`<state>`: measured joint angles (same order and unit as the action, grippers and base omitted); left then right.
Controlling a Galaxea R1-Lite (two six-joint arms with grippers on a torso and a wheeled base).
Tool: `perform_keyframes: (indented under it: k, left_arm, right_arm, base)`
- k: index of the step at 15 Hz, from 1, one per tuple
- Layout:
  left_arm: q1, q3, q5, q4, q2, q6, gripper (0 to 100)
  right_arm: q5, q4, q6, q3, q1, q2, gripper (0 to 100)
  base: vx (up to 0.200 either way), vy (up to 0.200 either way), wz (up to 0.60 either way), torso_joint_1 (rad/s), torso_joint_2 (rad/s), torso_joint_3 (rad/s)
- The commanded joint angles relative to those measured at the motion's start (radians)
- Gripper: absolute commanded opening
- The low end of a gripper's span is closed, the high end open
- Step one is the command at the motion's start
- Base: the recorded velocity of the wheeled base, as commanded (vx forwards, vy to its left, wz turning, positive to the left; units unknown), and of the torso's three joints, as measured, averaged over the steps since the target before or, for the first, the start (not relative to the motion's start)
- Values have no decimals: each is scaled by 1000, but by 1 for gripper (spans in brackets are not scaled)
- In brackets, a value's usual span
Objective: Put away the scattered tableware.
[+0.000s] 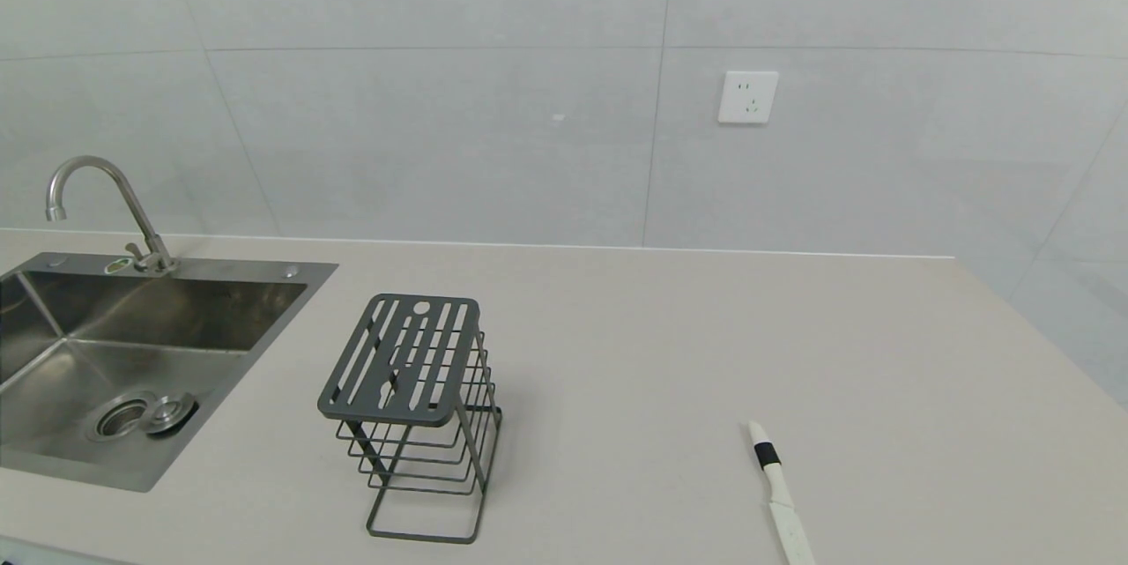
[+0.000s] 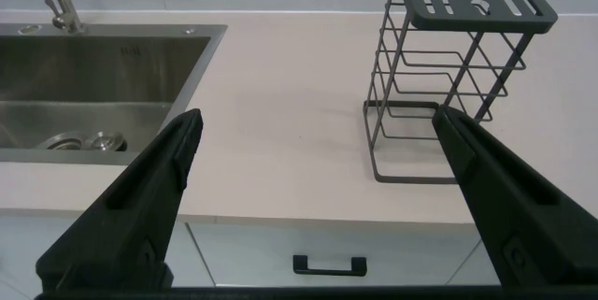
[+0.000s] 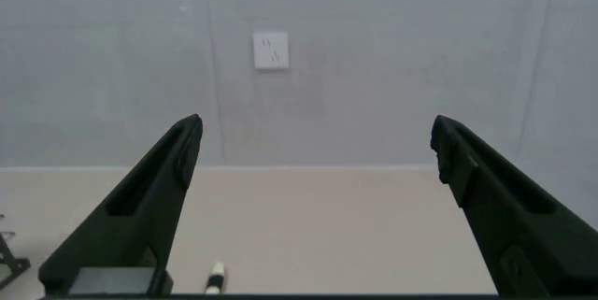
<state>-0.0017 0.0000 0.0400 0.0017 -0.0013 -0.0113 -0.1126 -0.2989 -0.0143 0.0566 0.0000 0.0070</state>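
The left gripper (image 2: 318, 118) hangs low in front of the counter's near edge with its two dark fingers spread wide and nothing between them. Below it a black drawer handle (image 2: 329, 264) sits on a pale cabinet front. The right gripper (image 3: 316, 124) is likewise spread wide and empty, held well above the counter (image 1: 705, 345) and facing the back wall.

Nearest on the counter, toward the robot's right, lies the white utensil (image 1: 775, 481), flat on the surface and well apart from everything else. A black band circles it near its rounded end. Its long axis runs from near to far. The rounded end points away toward the wall and leans slightly to the robot's left, and the wider, flatter end runs off the head view's lower edge. No writing can be made out on it.

To the left stands a dark grey wire rack (image 1: 401, 360), upright, with a slotted plate on top.

Farther left the steel sink (image 1: 220, 270) is set into the counter, its drain strainer (image 1: 145, 413) in the basin floor. A curved faucet (image 1: 132, 208) rises from the sink's back rim. Beside the faucet's base is a small greenish sticker (image 1: 117, 265), its print too small to read.

On the grey tiled wall (image 1: 441, 107) behind is a white socket (image 1: 748, 97).
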Motion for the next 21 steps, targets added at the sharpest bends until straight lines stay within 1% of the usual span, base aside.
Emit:
perform_keyframes:
  k: [1,3,4,5,7,8,9,10,11,12,14,15,18,19,21]
  left_arm:
    - [0,0,0,0,1,-1,100]
    - [0,0,0,0,1,-1,100]
    - [0,0,0,0,1,-1,100]
    - [0,0,0,0,1,-1,100]
    - [0,0,0,0,1,-1,100]
    - [0,0,0,0,1,-1,100]
    - [0,0,0,0,1,-1,100]
    - [0,0,0,0,1,-1,100]
    - [0,0,0,0,1,-3,100]
    - [0,0,0,0,1,-3,100]
    - [0,0,0,0,1,-3,100]
    - [0,0,0,0,1,-3,100]
    - [0,0,0,0,1,-3,100]
    - [0,0,0,0,1,-3,100]
    - [0,0,-2,0,1,-3,100]
  right_arm:
    - [-164,159,2,127,-2,73,100]
    - [-277,331,2,213,2,195,100]
    - [-318,366,2,239,5,266,100]
    - [-371,369,0,259,5,363,100]
    - [-392,369,-4,285,11,568,100]
    - [-392,371,4,285,31,633,100]
    - [-375,374,16,284,110,719,100]
    - [-334,373,17,285,170,774,100]
    - [-193,362,11,295,295,877,100]
    - [-124,357,2,307,374,935,100]
    - [-75,356,5,310,485,1001,100]
    - [-61,357,5,308,512,1027,100]
    - [-18,362,-10,305,522,1104,100]
    - [17,354,-58,310,529,1159,100]
    - [28,342,-184,318,568,1229,100]
  base:
    - [0,0,0,0,0,0]
    - [0,0,0,0,0,0]
    - [0,0,0,0,0,0]
    - [0,0,0,0,0,0]
    - [0,0,0,0,0,0]
    - [0,0,0,0,0,0]
    - [0,0,0,0,0,0]
    - [0,0,0,0,0,0]
    - [0,0,0,0,0,0]
    - [0,0,0,0,0,0]
    - [0,0,0,0,0,0]
    - [0,0,0,0,0,0]
    - [0,0,0,0,0,0]
    - [0,0,0,0,0,0]
    - [0,0,0,0,0,0]
